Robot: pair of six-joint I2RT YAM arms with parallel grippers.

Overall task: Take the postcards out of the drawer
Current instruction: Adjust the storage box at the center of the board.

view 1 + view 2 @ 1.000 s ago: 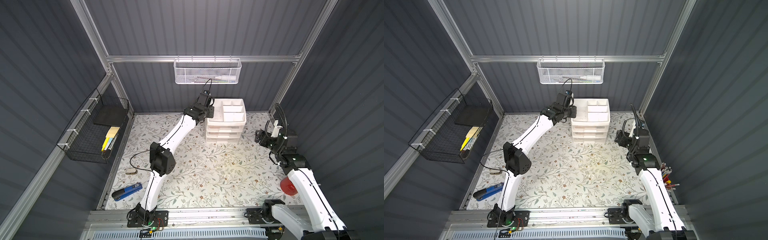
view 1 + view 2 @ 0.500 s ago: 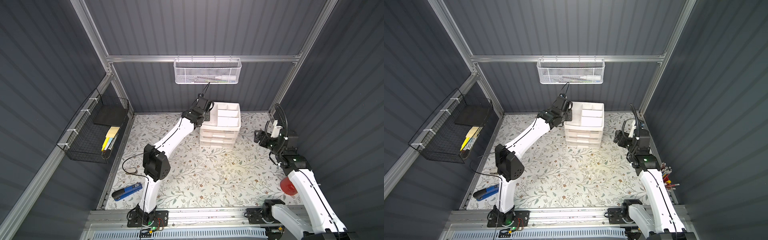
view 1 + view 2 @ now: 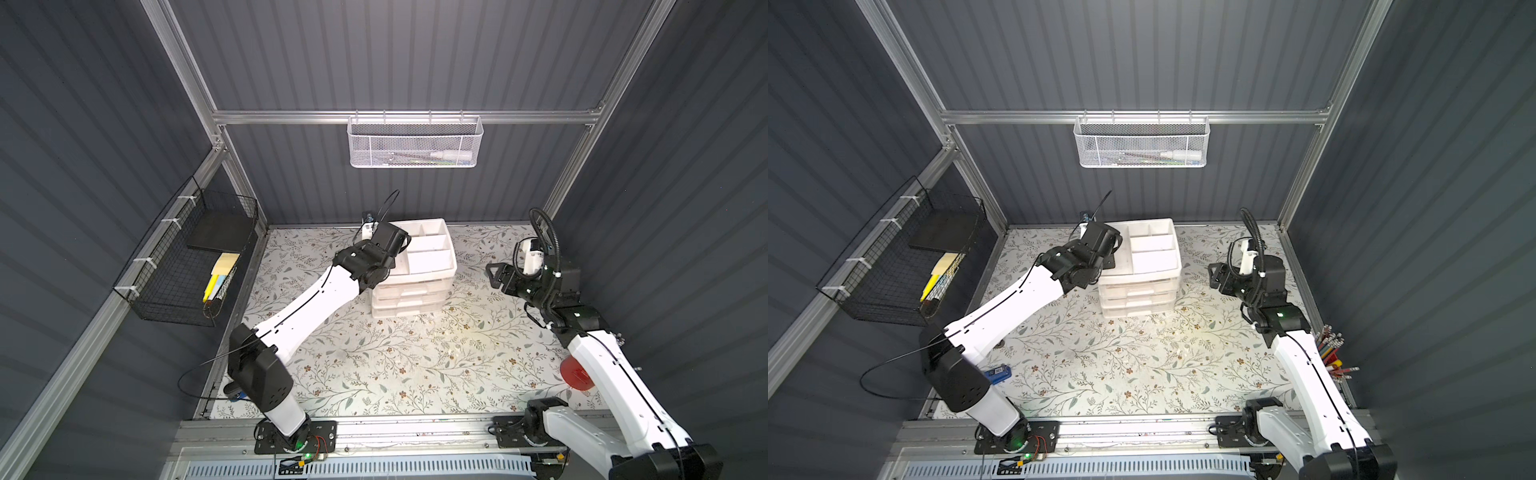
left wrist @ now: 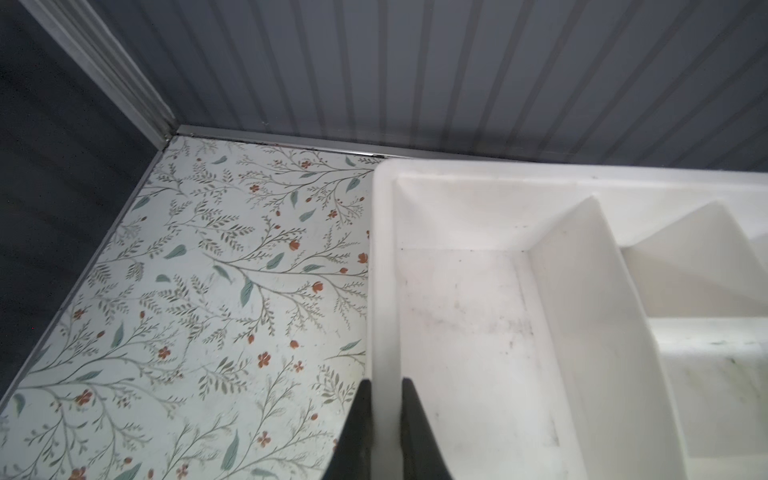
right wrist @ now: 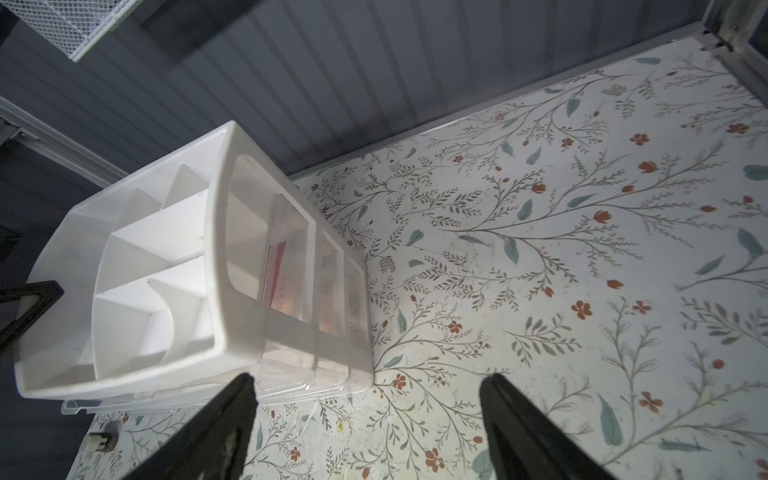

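Three drawers [image 3: 409, 301] look shut | left gripper [image 4: 386, 382] pinching top rim of drawer unit [image 3: 1142, 266]; unit dragged toward frame left since a second ago | right gripper [image 5: 370, 378] spread wide, empty | postcards [image 5: 280, 270] inside, red one glimpsed through side wall | I judge extraction not begun.

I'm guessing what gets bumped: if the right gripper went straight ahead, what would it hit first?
Probably the white plastic drawer unit: the open right gripper points toward its near side in both top views. Depth is unclear, so it could graze the flowery table mat instead.
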